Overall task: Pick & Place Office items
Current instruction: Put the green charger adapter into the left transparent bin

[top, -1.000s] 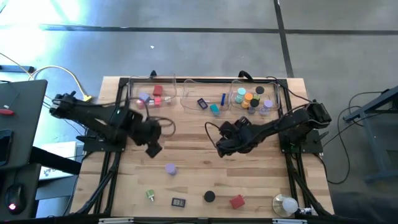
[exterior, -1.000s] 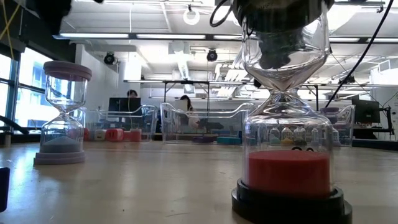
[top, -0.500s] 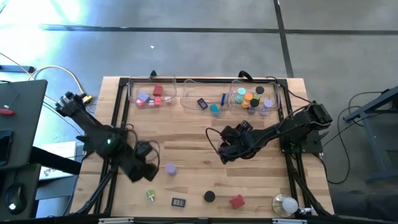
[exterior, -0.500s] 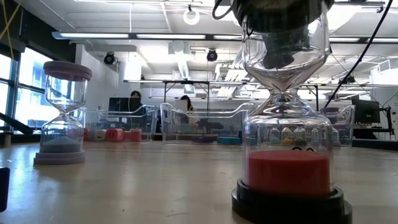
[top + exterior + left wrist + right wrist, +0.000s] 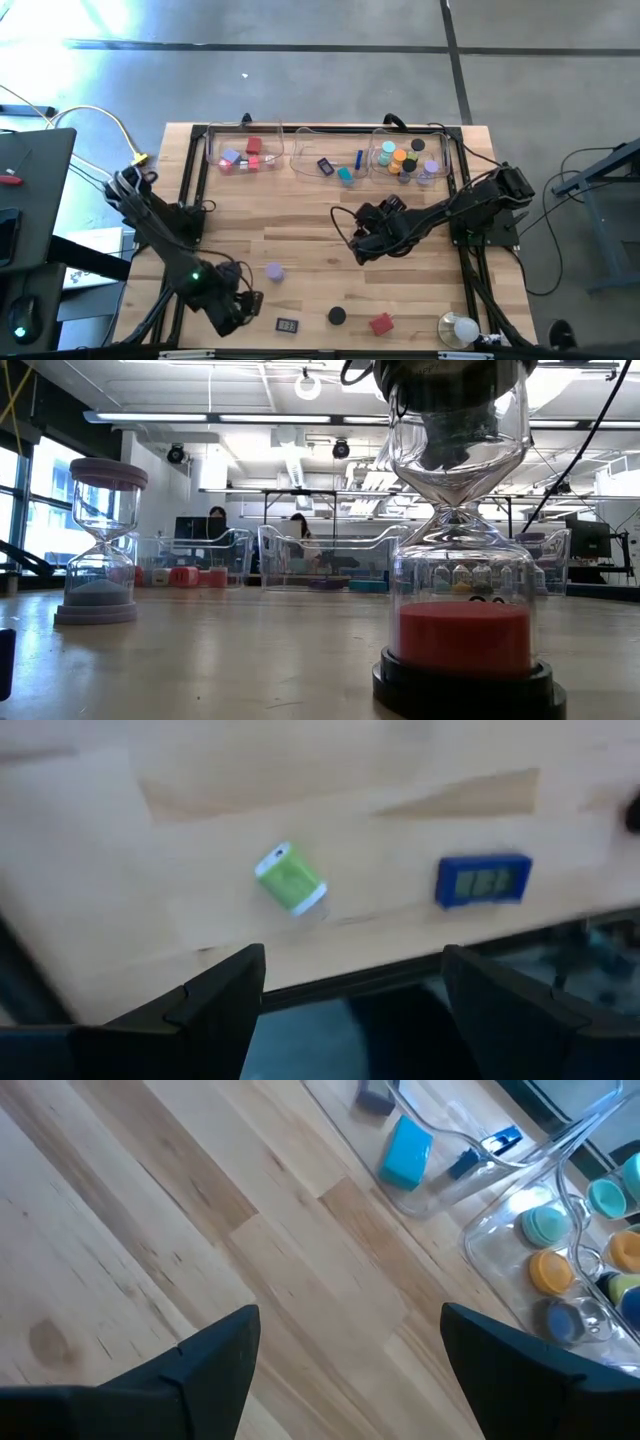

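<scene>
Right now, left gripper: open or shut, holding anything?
Open and empty. The left gripper shows bare table between its spread fingers; the green-and-white piece and the blue display lie ahead, untouched.

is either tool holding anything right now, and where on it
Nothing is held. The left tool is open over the table's near edge, above the green piece. The right tool is open over bare wood near the trays.

No readable text, label or brand anywhere; only blurred dark digits, impossible to make out, on the small blue display (image 5: 483, 880) lying on the table (image 5: 330, 770).
</scene>
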Robot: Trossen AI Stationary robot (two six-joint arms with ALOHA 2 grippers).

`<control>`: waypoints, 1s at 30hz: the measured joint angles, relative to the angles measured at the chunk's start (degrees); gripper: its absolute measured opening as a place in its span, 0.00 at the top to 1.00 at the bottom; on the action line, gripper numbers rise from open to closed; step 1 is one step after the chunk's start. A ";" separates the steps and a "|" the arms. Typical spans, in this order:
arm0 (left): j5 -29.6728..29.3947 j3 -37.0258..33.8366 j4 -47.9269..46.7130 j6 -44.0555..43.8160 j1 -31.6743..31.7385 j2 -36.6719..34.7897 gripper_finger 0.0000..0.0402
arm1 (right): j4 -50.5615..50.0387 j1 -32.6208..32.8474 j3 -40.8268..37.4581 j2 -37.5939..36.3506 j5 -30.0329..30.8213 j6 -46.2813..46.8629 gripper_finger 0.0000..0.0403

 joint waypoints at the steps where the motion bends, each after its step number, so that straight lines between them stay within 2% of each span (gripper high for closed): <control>1: -0.24 0.00 0.88 -1.70 -0.26 1.02 0.27 | 0.23 0.00 0.00 0.00 0.32 0.02 0.26; 9: 6.05 0.02 3.00 -7.58 -0.73 8.02 0.27 | 2.72 -0.55 0.00 0.00 1.83 -0.55 0.26; 19: 4.23 -0.02 -1.27 -8.96 -0.14 11.57 0.27 | 6.65 -1.15 0.00 0.00 3.47 -1.92 0.26; 23: 6.64 -0.07 -2.11 -9.89 -0.55 13.03 0.27 | 6.95 -1.12 0.00 0.00 3.47 -1.95 0.26; 30: 6.18 -0.13 -1.87 -9.98 -0.34 14.42 0.27 | 6.94 -1.14 0.00 0.00 3.36 -1.95 0.26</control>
